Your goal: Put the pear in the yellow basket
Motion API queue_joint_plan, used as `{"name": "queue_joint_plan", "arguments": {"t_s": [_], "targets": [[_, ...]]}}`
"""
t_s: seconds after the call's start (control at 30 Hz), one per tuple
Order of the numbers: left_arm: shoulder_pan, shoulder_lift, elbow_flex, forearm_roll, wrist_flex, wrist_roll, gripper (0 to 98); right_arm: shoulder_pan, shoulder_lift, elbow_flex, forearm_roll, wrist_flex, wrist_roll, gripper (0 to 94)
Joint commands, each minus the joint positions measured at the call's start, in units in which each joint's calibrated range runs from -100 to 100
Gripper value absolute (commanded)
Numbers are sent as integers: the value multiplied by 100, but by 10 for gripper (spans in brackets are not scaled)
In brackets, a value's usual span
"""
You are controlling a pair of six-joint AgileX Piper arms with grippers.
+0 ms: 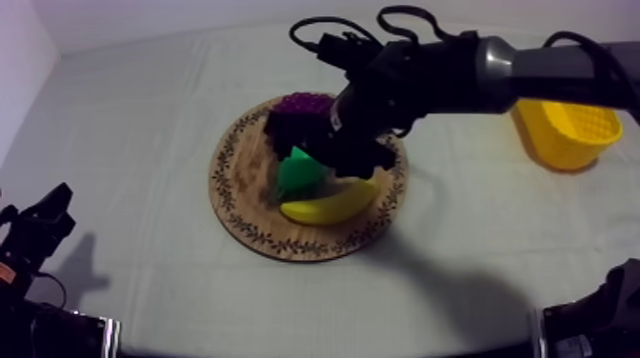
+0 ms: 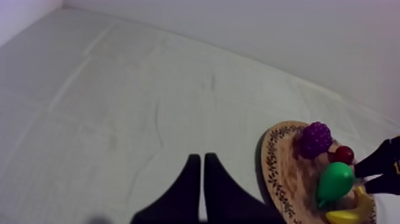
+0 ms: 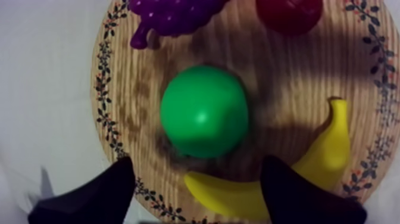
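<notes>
Black right fingers [image 3: 95,193] gape wide over the pear [image 3: 204,111] on the wooden board [image 3: 286,77], holding nothing; left fingers [image 2: 190,190] lie together.

Table [image 1: 143,143] under grey-white cloth [image 1: 457,276], faint straight fold lines crossing it. Board [image 1: 226,181] flat on cloth at centre of top frame; round, wood grain, dark leaf pattern round rim. Basket [image 1: 564,135] on cloth at upper right of top frame, near right edge, well apart from board; yellow, mouth up, grid texture on inner wall. Soft shadow [image 1: 448,286] on cloth, lower right of board; another at lower left of frame. From left wrist: board rim flush on cloth, cloth running back to far table edge. From right wrist: pale cloth just beside patterned rim.
</notes>
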Motion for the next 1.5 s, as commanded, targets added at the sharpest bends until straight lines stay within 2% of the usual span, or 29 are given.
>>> {"name": "queue_joint_plan", "arguments": {"t_s": [0.0, 0.17, 0.3, 0.6, 0.83, 1.1, 1.47], "targets": [[1, 0, 2, -2, 1, 0, 1, -12, 123, -105, 77, 42, -77, 603], [1, 0, 2, -2, 1, 1, 1, -25, 401, -394, 245, 77, -174, 595], [1, 0, 2, -2, 1, 1, 1, -2, 602, -626, 273, 159, -153, 588], [1, 0, 2, -2, 1, 2, 1, 93, 960, -974, 205, 204, 40, 573], [1, 0, 2, -2, 1, 2, 1, 86, 1143, -1102, -8, 216, 369, 570], [1, 0, 2, -2, 1, 1, 1, 33, 1376, -1206, -49, 244, 526, 567], [1, 0, 2, -2, 1, 0, 1, 62, 1654, -1462, 157, 346, 379, 541]]}}
